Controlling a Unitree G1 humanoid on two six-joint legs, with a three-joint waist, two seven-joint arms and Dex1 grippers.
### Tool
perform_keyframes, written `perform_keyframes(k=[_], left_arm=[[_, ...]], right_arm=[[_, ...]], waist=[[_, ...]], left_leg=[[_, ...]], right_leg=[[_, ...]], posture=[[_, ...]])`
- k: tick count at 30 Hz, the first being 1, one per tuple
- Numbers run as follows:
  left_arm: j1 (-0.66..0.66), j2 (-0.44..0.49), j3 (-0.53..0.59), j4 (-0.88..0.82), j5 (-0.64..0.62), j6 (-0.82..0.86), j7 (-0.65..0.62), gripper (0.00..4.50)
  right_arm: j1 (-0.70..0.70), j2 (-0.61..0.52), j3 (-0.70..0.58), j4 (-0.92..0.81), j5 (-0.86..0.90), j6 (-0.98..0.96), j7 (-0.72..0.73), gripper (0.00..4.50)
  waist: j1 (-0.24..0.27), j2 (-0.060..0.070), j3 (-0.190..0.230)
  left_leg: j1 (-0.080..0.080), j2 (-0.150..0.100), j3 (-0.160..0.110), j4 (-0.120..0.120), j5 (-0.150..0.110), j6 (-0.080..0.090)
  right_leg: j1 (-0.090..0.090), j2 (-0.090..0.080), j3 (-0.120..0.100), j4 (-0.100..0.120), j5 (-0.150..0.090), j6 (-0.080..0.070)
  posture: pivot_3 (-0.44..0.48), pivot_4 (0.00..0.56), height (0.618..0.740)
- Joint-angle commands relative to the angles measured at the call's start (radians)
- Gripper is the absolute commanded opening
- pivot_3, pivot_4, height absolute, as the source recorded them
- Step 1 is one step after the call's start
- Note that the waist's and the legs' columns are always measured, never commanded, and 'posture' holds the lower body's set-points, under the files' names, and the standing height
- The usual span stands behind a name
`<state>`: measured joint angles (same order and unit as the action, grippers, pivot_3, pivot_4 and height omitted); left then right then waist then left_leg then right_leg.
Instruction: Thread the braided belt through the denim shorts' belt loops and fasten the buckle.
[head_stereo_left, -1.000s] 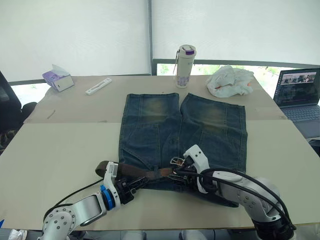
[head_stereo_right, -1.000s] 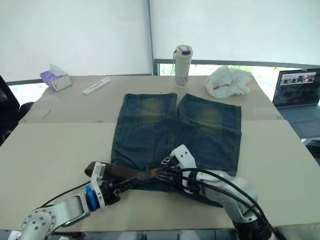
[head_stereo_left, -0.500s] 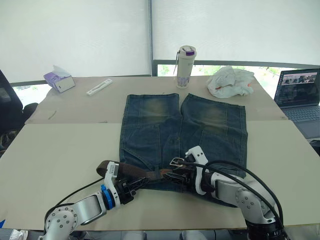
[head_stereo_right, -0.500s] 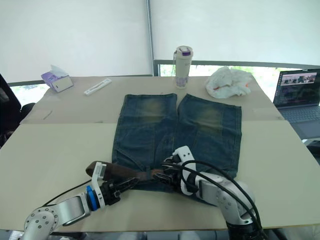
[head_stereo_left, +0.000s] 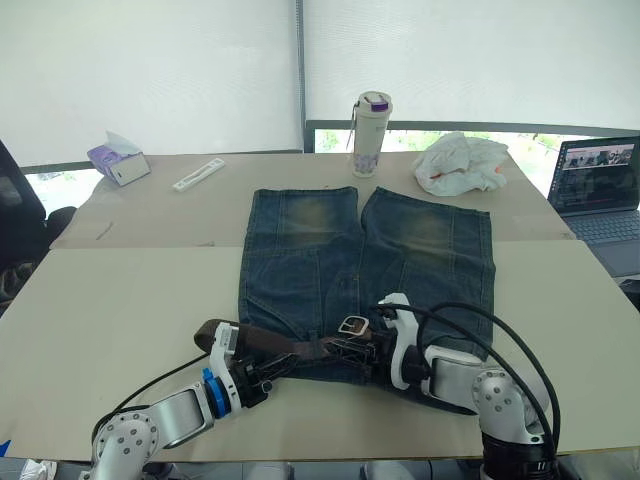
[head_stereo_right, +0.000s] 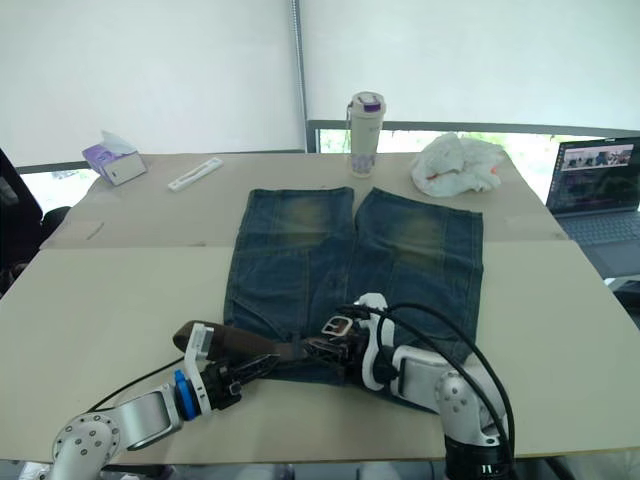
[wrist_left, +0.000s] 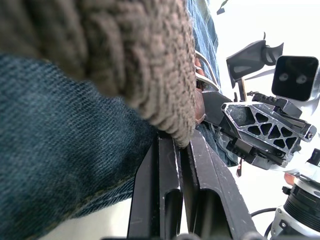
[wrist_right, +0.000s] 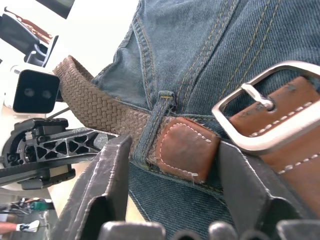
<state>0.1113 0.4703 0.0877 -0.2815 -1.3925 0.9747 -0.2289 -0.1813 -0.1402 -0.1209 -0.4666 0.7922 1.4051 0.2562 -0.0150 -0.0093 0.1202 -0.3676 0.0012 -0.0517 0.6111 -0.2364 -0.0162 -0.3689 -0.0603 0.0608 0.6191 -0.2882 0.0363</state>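
Belt (head_stereo_left: 275, 345) running through a loop at the waistband, buckle (head_stereo_left: 352, 325) at right gripper (head_stereo_left: 362, 350), partly open; left gripper (head_stereo_left: 262, 371) nearly closed under belt.

This looks like an office or meeting room. A broad beige worktop (head_stereo_left: 120, 300) stands before wide windows covered by white roller blinds (head_stereo_left: 150, 70). An open laptop (head_stereo_left: 598, 190) sits at the right edge with its screen lit, and part of a black chair (head_stereo_left: 18, 215) shows at the left. A tissue box (head_stereo_left: 116, 158), a lidded drinking bottle (head_stereo_left: 369, 133) and what may be a crumpled white cloth (head_stereo_left: 461, 162) lie along the far side
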Motion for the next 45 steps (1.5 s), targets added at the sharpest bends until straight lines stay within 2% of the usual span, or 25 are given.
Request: perform_keyframes(k=[1, 5, 11, 14, 16, 19, 22, 26, 29, 32, 36, 38, 40, 42, 45], left_arm=[[0.002, -0.006, -0.003, 0.025, 0.024, 0.024, -0.007, 0.0], [-0.005, -0.014, 0.001, 0.031, 0.039, 0.033, -0.016, 0.0], [-0.013, -0.017, 0.008, 0.03, 0.074, 0.041, -0.022, 0.0], [-0.016, -0.022, 0.016, 0.029, 0.086, 0.04, -0.028, 1.04], [-0.019, -0.008, 0.01, 0.016, 0.144, 0.014, -0.063, 1.88], [-0.003, 0.053, -0.007, -0.02, 0.238, -0.026, -0.173, 3.25], [0.025, 0.11, -0.001, -0.053, 0.253, -0.035, -0.284, 4.46], [0.078, 0.238, -0.019, -0.104, 0.342, -0.097, -0.5, 4.46], [0.088, 0.295, -0.028, -0.134, 0.385, -0.146, -0.623, 4.46], [0.091, 0.367, -0.015, -0.186, 0.401, -0.185, -0.779, 4.46], [0.086, 0.424, 0.01, -0.223, 0.401, -0.22, -0.917, 4.46], [0.063, 0.465, 0.025, -0.257, 0.386, -0.225, -0.992, 4.46], [0.017, 0.48, 0.034, -0.266, 0.357, -0.207, -1.01, 4.46], [-0.082, 0.435, 0.048, -0.235, 0.309, -0.197, -0.956, 4.46], [-0.222, 0.356, 0.06, -0.158, 0.285, -0.184, -0.852, 4.46]], right_arm=[[0.011, -0.011, 0.001, -0.006, 0.012, 0.028, -0.004, 1.35], [0.005, -0.012, -0.004, -0.016, 0.027, 0.033, -0.006, 0.01], [-0.029, 0.026, -0.078, -0.045, 0.106, 0.069, -0.005, 0.01], [-0.049, 0.054, -0.124, -0.044, 0.141, 0.093, -0.02, 0.0], [-0.066, 0.077, -0.158, -0.041, 0.169, 0.107, -0.032, 0.0], [-0.097, 0.119, -0.227, -0.033, 0.221, 0.127, -0.058, 0.0], [-0.118, 0.13, -0.282, -0.025, 0.27, 0.146, -0.078, 0.0], [-0.131, 0.105, -0.345, -0.004, 0.341, 0.153, -0.091, 0.0], [-0.132, 0.065, -0.373, 0.003, 0.414, 0.159, -0.092, 0.0], [-0.111, -0.045, -0.399, 0.002, 0.508, 0.162, -0.058, 0.0], [-0.09, -0.174, -0.411, 0.047, 0.626, 0.114, -0.062, 0.0], [-0.061, -0.28, -0.434, 0.069, 0.676, 0.101, -0.017, 0.0], [-0.034, -0.367, -0.444, 0.093, 0.696, 0.081, 0.017, 0.0], [-0.009, -0.442, -0.453, 0.122, 0.685, 0.052, 0.051, 0.0], [0.025, -0.533, -0.471, 0.156, 0.663, 0.017, 0.109, 0.0]], waist=[[0.0, 0.0, 0.0], [0.001, 0.001, 0.0], [0.0, 0.001, 0.001], [-0.002, 0.002, 0.002], [-0.002, 0.001, 0.002], [-0.004, 0.001, 0.002], [-0.011, 0.002, 0.002], [-0.026, 0.003, 0.004], [-0.026, 0.005, 0.006], [-0.022, 0.003, 0.008], [-0.022, 0.003, 0.009], [-0.023, 0.002, 0.01], [-0.016, 0.003, 0.011], [-0.01, 0.002, 0.011], [-0.003, 0.001, 0.011]], left_leg=[[0.0, 0.0, 0.0, 0.0, 0.0, 0.0], [0.0, 0.0, 0.0, 0.0, 0.0, 0.0], [-0.001, 0.0, 0.0, 0.0, 0.0, 0.0], [-0.001, 0.0, 0.0, 0.0, 0.0, 0.0], [-0.001, 0.0, 0.0, -0.001, 0.0, 0.0], [-0.001, 0.0, 0.0, -0.001, 0.0, 0.0], [-0.001, 0.001, 0.0, -0.002, 0.0, 0.0], [-0.001, 0.002, 0.0, -0.004, 0.0, 0.0], [-0.001, 0.002, 0.001, -0.004, 0.0, 0.0], [-0.003, 0.004, 0.001, -0.004, 0.0, 0.0], [-0.005, 0.005, 0.002, -0.005, 0.001, 0.001], [-0.005, 0.006, 0.003, -0.005, 0.001, 0.001], [-0.006, 0.007, 0.003, -0.005, 0.001, 0.002], [-0.006, 0.007, 0.004, -0.004, 0.001, 0.003], [-0.008, 0.008, 0.006, -0.003, 0.002, 0.003]], right_leg=[[0.0, 0.0, 0.0, 0.0, 0.0, 0.0], [0.0, 0.0, 0.0, 0.0, 0.0, 0.0], [0.0, 0.0, 0.0, 0.0, 0.0, 0.0], [-0.001, 0.0, 0.0, 0.0, 0.0, 0.0], [-0.001, 0.001, 0.0, 0.0, 0.0, 0.0], [-0.001, 0.0, 0.0, 0.0, 0.0, 0.0], [-0.002, 0.001, 0.001, 0.0, 0.0, -0.001], [-0.004, 0.002, 0.001, 0.0, -0.001, -0.003], [-0.004, 0.001, 0.001, 0.0, -0.001, -0.003], [-0.004, 0.001, 0.001, -0.002, -0.001, -0.003], [-0.003, 0.0, 0.0, -0.007, -0.002, -0.006], [-0.003, 0.0, 0.001, -0.007, -0.002, -0.005], [-0.003, 0.001, 0.0, -0.008, -0.002, -0.005], [-0.002, 0.001, 0.0, -0.008, -0.002, -0.005], [-0.002, 0.003, -0.001, -0.008, -0.002, 0.005]], posture=[[0.0, 0.15, 0.74], [0.0, 0.15, 0.74], [0.0, 0.15, 0.74], [0.0, 0.15, 0.74], [0.0, 0.15, 0.74], [0.0, 0.15, 0.74], [0.0, 0.15, 0.74], [0.0, 0.15, 0.74], [0.0, 0.15, 0.74], [0.0, 0.15, 0.74], [0.0, 0.15, 0.74], [0.0, 0.15, 0.74], [0.0, 0.15, 0.74], [0.0, 0.15, 0.74], [0.0, 0.15, 0.74]])
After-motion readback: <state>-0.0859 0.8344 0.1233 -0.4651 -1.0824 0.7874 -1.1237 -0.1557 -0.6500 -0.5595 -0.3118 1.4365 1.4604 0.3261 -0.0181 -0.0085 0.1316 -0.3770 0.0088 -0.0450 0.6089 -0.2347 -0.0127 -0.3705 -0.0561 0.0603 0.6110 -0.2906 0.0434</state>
